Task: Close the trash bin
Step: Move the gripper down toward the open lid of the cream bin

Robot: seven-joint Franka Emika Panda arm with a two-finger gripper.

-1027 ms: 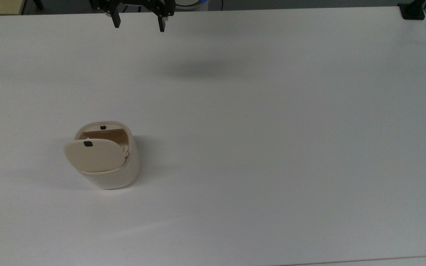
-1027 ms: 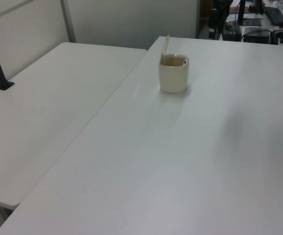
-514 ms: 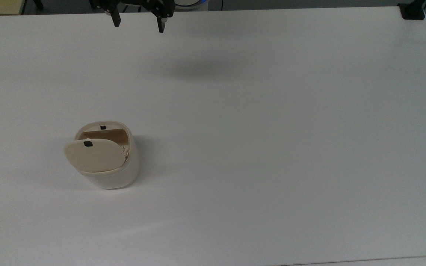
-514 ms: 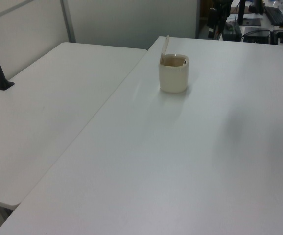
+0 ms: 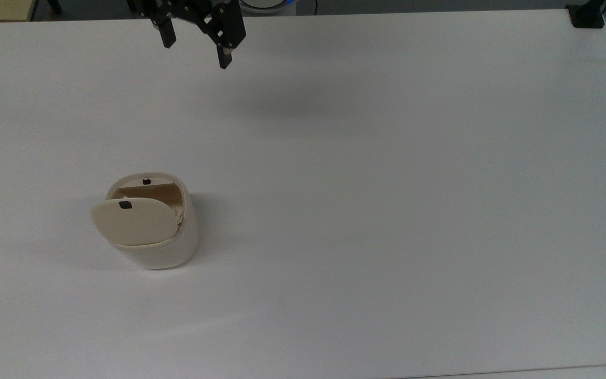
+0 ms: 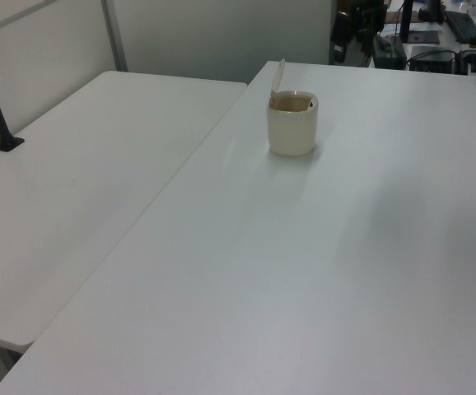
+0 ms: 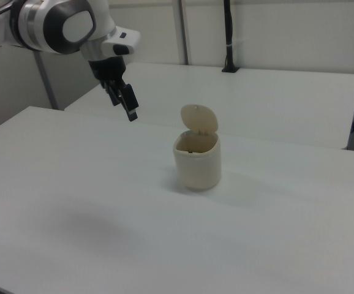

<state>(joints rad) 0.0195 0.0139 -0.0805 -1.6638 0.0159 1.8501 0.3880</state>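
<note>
A: Top view, status?

B: The trash bin stands on the white table, toward the top view's left and below centre. Its lid is raised, so the interior and the small black tab near the lid edge are exposed. The gripper hangs near the table's far edge, well apart from the bin, fingers spread wide and holding nothing.

A: Left view?

B: The bin sits near the table edge that adjoins a second table. The lid stands almost upright on the left view's left side of the rim.

A: Right view?

B: The gripper is in the air at the right view's left of the bin, higher than the rim and clear of it. The lid stands up at the back of the opening.

A: Failure modes?

B: Judged from this layout, three. First, the bin looks light and is not fixed; a sideways push on the lid would likely slide or tip it rather than turn the hinge. Second, contact on the wrong face of the lid would force it further open. Third, a spread finger may enter the opening or catch the rim during descent. Approach from behind the lid and press downward.
</note>
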